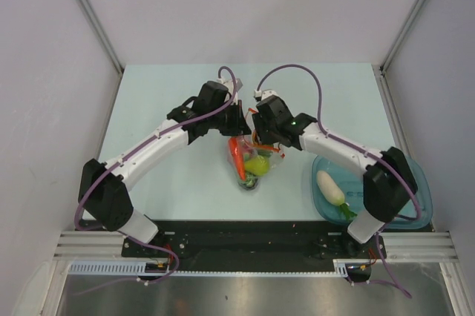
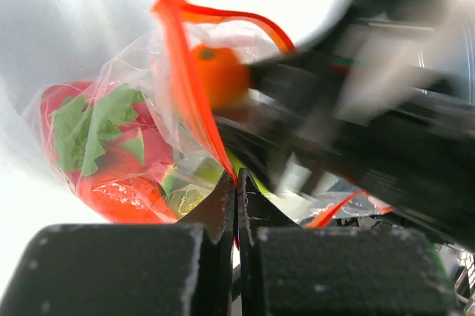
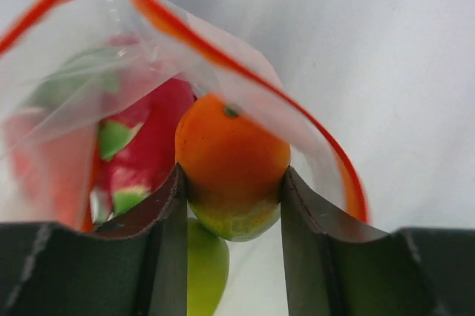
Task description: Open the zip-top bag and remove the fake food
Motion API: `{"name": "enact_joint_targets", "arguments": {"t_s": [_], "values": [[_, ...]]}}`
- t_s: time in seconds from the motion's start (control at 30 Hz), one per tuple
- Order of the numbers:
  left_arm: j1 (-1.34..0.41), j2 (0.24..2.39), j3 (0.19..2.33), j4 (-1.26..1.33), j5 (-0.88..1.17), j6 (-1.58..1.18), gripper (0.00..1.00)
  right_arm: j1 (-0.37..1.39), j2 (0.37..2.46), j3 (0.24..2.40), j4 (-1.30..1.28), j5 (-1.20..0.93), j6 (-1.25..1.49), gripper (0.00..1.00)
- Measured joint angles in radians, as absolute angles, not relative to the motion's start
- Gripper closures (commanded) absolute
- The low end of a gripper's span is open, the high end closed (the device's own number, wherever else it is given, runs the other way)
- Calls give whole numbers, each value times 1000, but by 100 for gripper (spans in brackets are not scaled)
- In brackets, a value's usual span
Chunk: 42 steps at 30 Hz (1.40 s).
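Jaws of the left gripper are pressed flat together on the red-orange zip strip of the zip-top bag. We note the right gripper at the bag's open mouth, its jaws part-way in and touching the orange on both sides. The bag sits between the two grippers over the middle of the desk. We see the dragon fruit, carrot and green fruit inside it. The white radish lies in the teal tray at the desk's near right corner.
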<state>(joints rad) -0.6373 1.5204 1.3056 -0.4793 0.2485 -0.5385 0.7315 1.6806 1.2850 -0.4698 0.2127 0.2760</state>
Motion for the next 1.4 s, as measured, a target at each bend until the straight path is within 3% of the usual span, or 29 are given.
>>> {"name": "enact_joint_targets", "arguments": {"t_s": [0.57, 0.9, 1.2, 1.4], "values": [[-637, 1522, 1304, -453, 249, -542, 100, 688, 1173, 1253, -598, 278, 338, 91], [-637, 1522, 1304, -450, 249, -541, 100, 358, 1082, 1251, -979, 395, 461, 88], [-637, 1522, 1304, -451, 249, -541, 100, 48, 1079, 1081, -1148, 268, 474, 86], [-637, 1522, 1303, -451, 257, -539, 100, 11, 1159, 1030, -1154, 197, 474, 66]]}}
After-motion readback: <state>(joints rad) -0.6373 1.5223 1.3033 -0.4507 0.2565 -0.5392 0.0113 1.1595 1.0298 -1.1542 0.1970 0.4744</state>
